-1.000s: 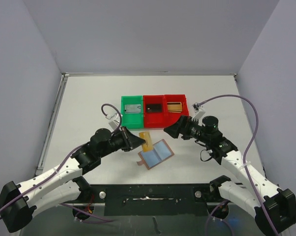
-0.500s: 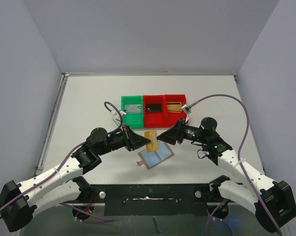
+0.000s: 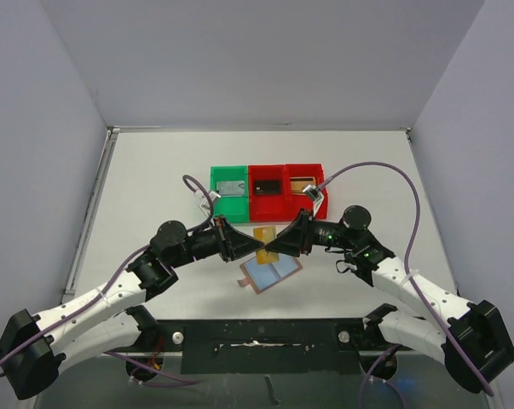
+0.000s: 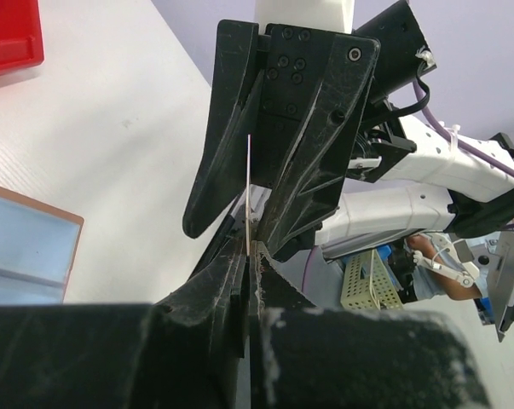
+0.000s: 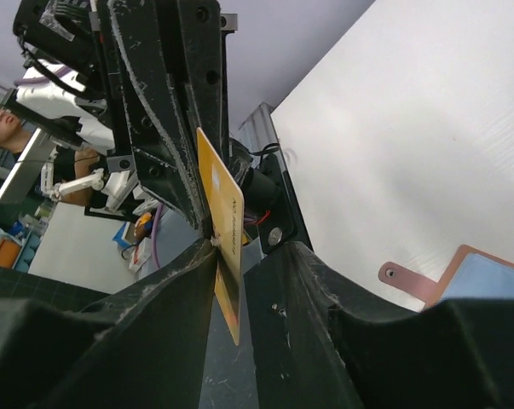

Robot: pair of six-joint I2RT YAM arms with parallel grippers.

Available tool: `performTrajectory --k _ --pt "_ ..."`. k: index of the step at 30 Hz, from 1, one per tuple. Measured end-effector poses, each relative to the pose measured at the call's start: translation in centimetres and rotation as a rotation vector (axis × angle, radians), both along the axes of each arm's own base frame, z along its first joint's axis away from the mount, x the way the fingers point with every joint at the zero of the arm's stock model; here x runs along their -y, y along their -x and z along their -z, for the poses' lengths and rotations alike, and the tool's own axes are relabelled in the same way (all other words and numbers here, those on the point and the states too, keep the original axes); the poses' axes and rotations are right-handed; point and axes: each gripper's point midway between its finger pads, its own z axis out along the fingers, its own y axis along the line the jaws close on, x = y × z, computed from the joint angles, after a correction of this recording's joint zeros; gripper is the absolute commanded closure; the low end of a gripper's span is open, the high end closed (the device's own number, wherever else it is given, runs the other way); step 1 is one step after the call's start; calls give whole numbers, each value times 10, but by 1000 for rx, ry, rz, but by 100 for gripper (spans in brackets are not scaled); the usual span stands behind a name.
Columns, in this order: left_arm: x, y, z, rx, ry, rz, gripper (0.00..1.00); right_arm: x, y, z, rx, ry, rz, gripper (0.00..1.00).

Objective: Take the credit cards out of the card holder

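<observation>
While the left gripper (image 3: 258,247) pinches one yellow card (image 3: 263,235) tight by its edge, the right gripper (image 3: 270,248) has a finger on each side of the same card. A small gap shows there, so it is not squeezing yet. The two grippers meet tip to tip in the middle of the top view and seem lifted off the table (image 3: 154,170). The holder (image 3: 271,273) lies open and flat just below them in the picture, blue side up. I cannot tell if more cards are inside it. The red and green bins (image 3: 268,189) sit just above the grippers in the frame.

This looks like a hand-over: one card is out of the holder and goes from one arm to the other. Next, I think, the right fingers must close on the card, and only then should the left ones let go. If the left lets go too soon, the card could fall.

Both arms reach in from the bottom corners, bent at the elbow, with their wrists tipped toward each other.
</observation>
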Motion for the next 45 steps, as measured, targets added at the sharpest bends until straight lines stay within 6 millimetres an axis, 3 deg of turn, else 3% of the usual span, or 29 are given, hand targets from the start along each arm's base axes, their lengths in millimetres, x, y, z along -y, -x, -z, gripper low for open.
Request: performTrajectory --k 8,20,24,27,31,32,35,38,39,42,45 --pt "-2 4 -6 18 12 10 100 5 12 -6 3 -77 -53 73" --pt "-1 12 -1 20 -7 56 100 11 16 -19 12 -147 -88 72" --pt "0 12 2 12 -15 62 100 8 14 -13 -17 -141 -99 81" --pt "0 12 2 12 -15 63 100 6 14 -13 -28 -146 -106 93" --pt "0 12 0 17 -9 64 100 6 17 -17 -25 -159 -117 100" --pt "0 13 0 18 -7 65 97 6 17 -18 -22 -161 -118 100" --pt "-1 13 -2 25 -2 63 66 7 18 -19 -16 -166 -121 100" --pt "-3 12 -3 32 -5 48 49 8 20 -21 0 -162 -124 100" --pt "-4 11 -1 30 -14 39 36 9 20 -21 7 -154 -120 100" --pt "-9 6 9 14 -65 -4 30 10 12 -22 36 -110 -81 100" --pt "-21 -4 20 -16 -133 -91 29 18 -16 -33 100 -38 38 100"
